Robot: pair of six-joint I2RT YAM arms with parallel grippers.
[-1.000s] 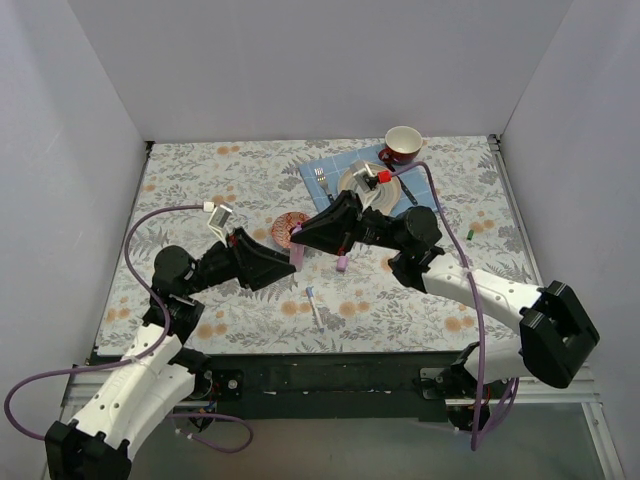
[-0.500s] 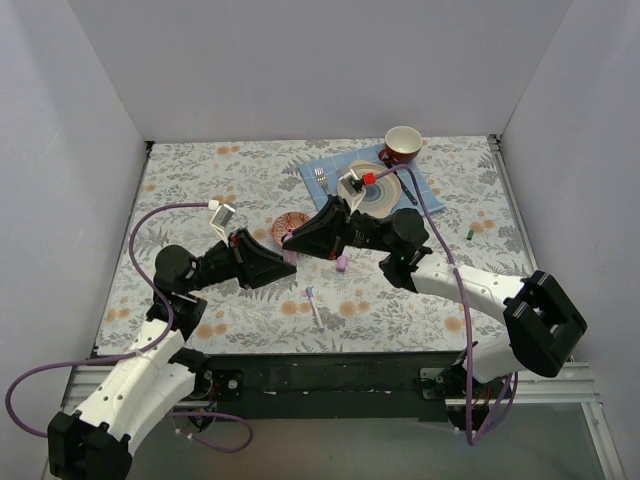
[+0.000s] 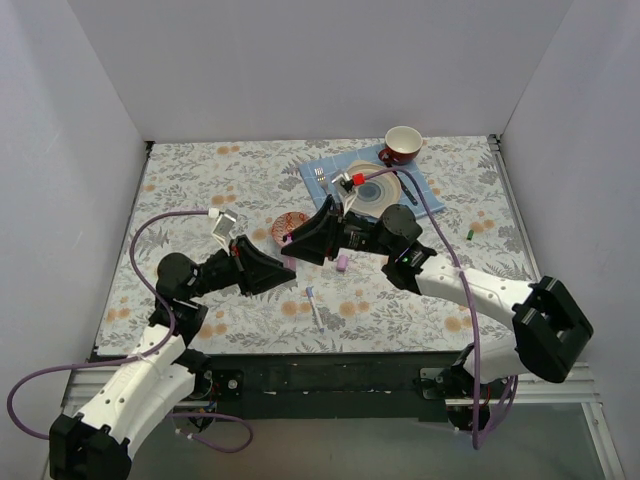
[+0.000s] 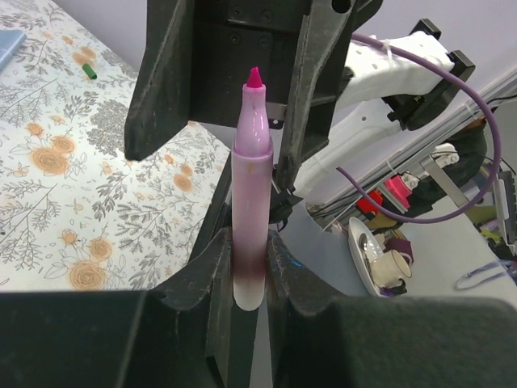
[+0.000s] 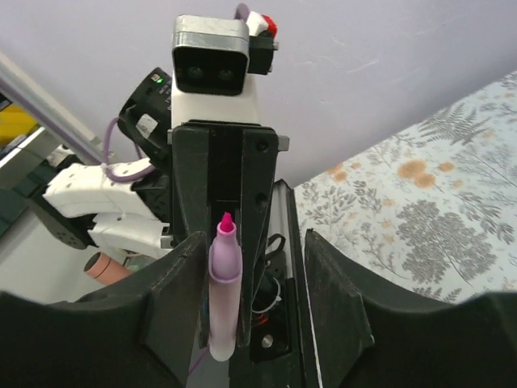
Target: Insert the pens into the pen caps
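Leftward the right gripper (image 5: 252, 242) has swung to face the left gripper (image 4: 242, 271); the left one pinches the pink pen (image 4: 250, 162) low, tip up — seemingly offered for a handover; right jaws stand wide around it, empty; the pink cap (image 3: 342, 263) lies loose just to the right.

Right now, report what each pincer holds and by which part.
Left pincer clamps the pink pen by its blunt lower end, tip up. Right pincer is open, holding nothing.

glossy plastic pink pen (image 4: 252, 202), matt black left pincer (image 4: 249, 260), seemingly cloth table cover (image 3: 200, 190)
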